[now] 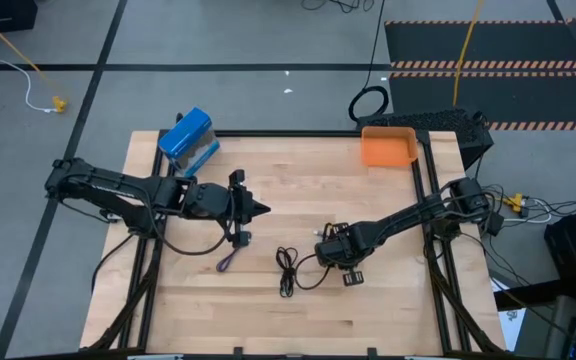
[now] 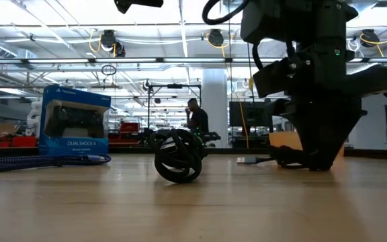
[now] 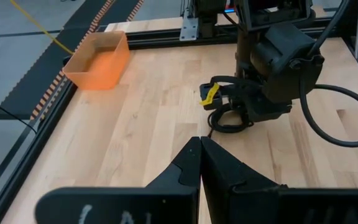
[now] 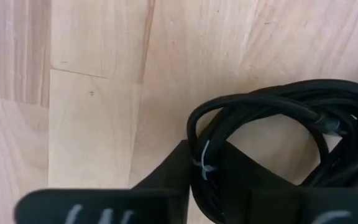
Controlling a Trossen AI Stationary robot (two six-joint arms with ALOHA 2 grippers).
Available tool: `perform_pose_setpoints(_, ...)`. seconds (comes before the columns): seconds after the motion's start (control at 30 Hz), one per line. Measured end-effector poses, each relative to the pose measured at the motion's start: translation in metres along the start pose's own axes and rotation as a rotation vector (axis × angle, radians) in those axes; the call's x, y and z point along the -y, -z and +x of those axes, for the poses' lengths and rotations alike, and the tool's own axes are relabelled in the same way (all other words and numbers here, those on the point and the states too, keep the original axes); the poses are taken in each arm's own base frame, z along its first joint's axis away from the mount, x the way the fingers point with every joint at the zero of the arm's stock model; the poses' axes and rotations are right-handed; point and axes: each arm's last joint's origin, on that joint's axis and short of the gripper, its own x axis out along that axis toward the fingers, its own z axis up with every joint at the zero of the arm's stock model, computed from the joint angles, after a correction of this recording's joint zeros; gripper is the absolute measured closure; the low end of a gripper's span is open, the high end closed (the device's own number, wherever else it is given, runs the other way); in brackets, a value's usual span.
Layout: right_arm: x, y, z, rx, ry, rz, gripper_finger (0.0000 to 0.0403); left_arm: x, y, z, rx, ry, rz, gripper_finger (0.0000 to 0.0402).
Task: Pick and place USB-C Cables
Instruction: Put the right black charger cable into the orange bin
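Observation:
The coiled black USB-C cable (image 4: pixel 278 106) lies as a ring on the table, right of centre. My right gripper (image 1: pixel 336 250) stands over it, pointing down, and is shut on its rim (image 3: pixel 229 118). The long folded black cable (image 1: pixel 287 271) lies flat just to its left, and shows as a dark bundle (image 2: pixel 178 156) in the low view. The purple-blue cable (image 1: pixel 226 262) lies farther left. My left gripper (image 1: pixel 253 208) hovers above the table left of centre, shut and holding nothing (image 3: pixel 201 158). My right gripper pinches one side of the coiled ring (image 4: pixel 197 134) between its two fingers, near a small white tie (image 4: pixel 204 160). The fingers come from above, pointing down, across the strands. The ring still lies on the table (image 3: pixel 229 129).
An orange bin (image 1: pixel 388 147) sits at the far right corner of the table. A blue controller box (image 1: pixel 188 137) stands at the far left edge. Black frame rails (image 1: pixel 423 180) run along the table's sides. A person (image 2: pixel 195 115) stands far off in the room.

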Motion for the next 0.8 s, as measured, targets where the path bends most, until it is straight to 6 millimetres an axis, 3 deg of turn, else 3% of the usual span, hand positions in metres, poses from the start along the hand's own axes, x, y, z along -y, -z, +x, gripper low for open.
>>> perform_pose_setpoints(0.13,0.0,0.001,-0.005,0.01,-0.003,-0.001,0.0376,0.0,0.0,0.0,0.0,0.0,-0.004,0.0392)
perform_pose_setpoints(0.37,-0.001,0.005,-0.025,0.056,-0.008,0.0,0.0361,0.0,0.0,0.0,0.0,0.0,-0.004,0.0392)
perform_pose_setpoints(0.57,0.002,0.013,-0.052,0.115,-0.013,0.029,0.037,0.0,0.0,0.0,0.0,0.0,-0.004,0.0392)
perform_pose_setpoints(0.8,0.012,0.035,-0.092,0.148,-0.011,0.103,0.0367,0.0,0.0,0.0,0.0,0.0,-0.005,0.0392)
